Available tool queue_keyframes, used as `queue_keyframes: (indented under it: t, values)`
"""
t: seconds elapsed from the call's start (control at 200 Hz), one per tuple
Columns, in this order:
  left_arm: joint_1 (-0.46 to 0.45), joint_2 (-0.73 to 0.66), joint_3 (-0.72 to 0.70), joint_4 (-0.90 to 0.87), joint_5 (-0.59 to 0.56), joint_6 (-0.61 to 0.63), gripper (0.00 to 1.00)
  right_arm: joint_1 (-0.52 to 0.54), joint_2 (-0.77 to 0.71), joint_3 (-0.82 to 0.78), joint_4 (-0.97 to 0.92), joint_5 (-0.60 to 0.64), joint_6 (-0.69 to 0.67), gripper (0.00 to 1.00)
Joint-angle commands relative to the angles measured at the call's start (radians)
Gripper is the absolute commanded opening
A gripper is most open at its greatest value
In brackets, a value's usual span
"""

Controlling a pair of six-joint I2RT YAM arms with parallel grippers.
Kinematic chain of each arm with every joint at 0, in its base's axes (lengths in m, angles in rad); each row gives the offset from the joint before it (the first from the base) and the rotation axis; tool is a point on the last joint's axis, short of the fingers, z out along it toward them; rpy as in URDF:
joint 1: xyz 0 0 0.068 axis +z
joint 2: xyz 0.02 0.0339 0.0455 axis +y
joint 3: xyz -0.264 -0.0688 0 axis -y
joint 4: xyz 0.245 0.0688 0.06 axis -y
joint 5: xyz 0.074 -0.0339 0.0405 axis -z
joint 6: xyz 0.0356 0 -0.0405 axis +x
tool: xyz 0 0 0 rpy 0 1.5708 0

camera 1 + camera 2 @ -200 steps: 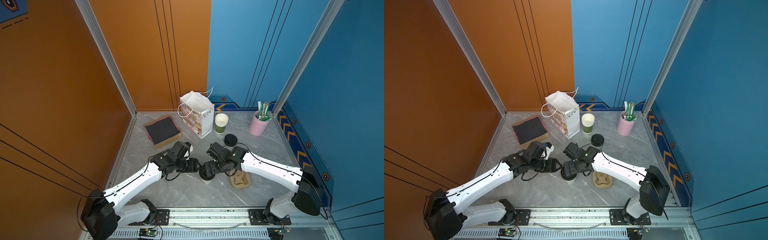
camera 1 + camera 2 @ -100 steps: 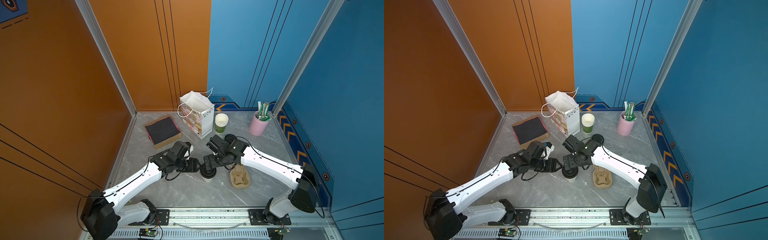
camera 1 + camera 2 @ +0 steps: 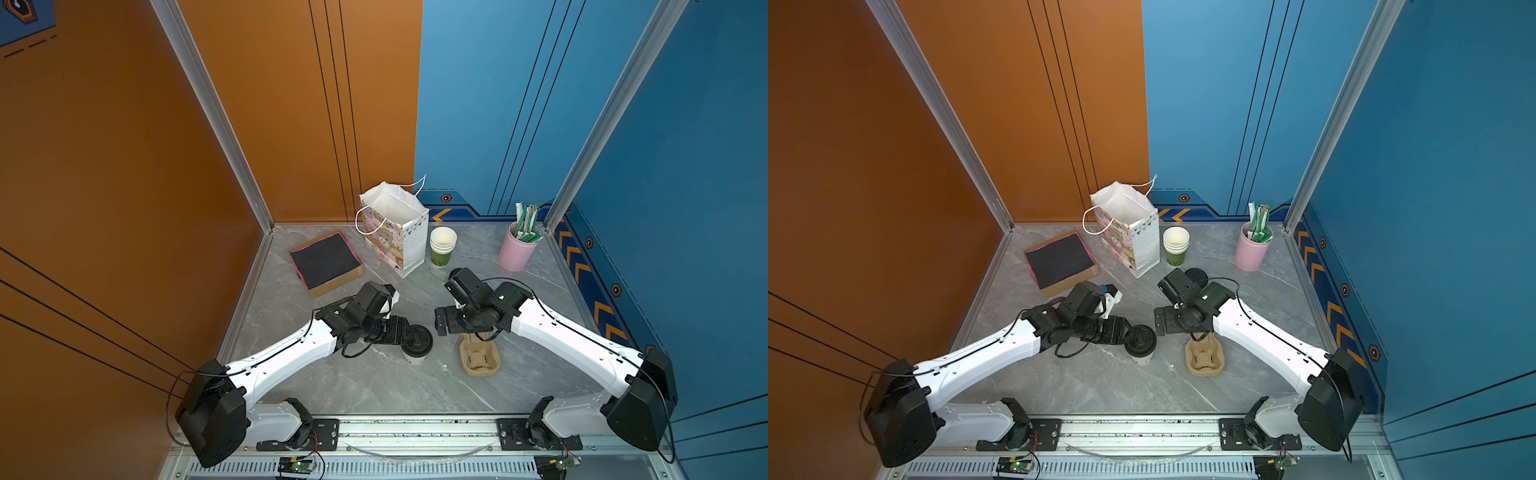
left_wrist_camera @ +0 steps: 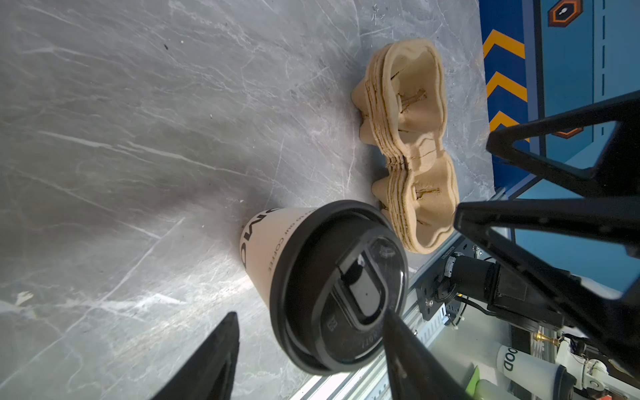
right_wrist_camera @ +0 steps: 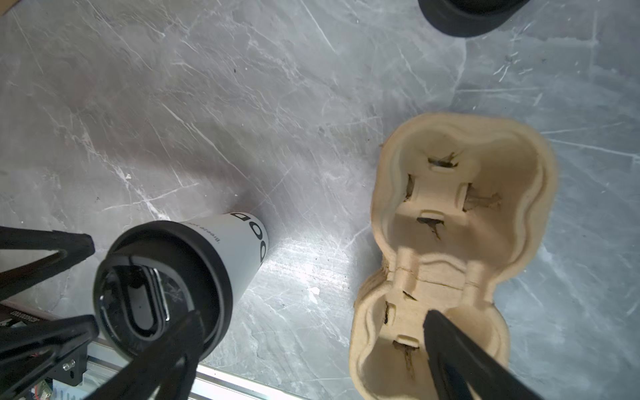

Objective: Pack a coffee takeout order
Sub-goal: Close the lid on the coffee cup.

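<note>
Left wrist view: the left claw (image 4: pixel 310 311) stands spread astride the cup (image 4: pixel 270 249) at its black lid (image 4: pixel 339 287). One finger (image 4: pixel 214 360) shows a clear gap, so nothing is pinched. The right claw (image 5: pixel 311 313) hangs wide open and empty over the stretch of desk (image 4: pixel 138 138) between cup and cup carrier (image 5: pixel 460 207).

The cup stands upright on the desk, near the carrier but apart from it. The next grip, I judge, should close gently on the paper wall just under the lid's rim (thin paper dents, and a slick plastic lid can pop off). The cup should then travel upright and go down straight.

The carrier is rough moulded pulp with two round wells; the desk is smooth grey marble-look. The black napkin (image 3: pixel 326 259) and the straws (image 3: pixel 528 222) wait near the far wall, either side of the bag (image 3: pixel 395 232).
</note>
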Motion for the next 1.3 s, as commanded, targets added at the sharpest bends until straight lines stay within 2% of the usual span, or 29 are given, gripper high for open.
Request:
queue_keyframes:
  t: [0.0, 0.831, 1.291]
  values:
    - [-0.013, 0.031, 0.022, 0.013, 0.001, 0.016, 0.66, -0.013, -0.008, -0.03, 0.034, -0.042, -0.012, 1.0]
    - [-0.017, 0.065, -0.032, 0.011, -0.015, 0.006, 0.65, -0.008, 0.04, -0.07, 0.087, -0.103, 0.003, 1.0]
    - [-0.017, 0.078, -0.042, 0.011, -0.012, 0.007, 0.65, 0.005, 0.081, -0.114, 0.059, -0.062, -0.004, 1.0]
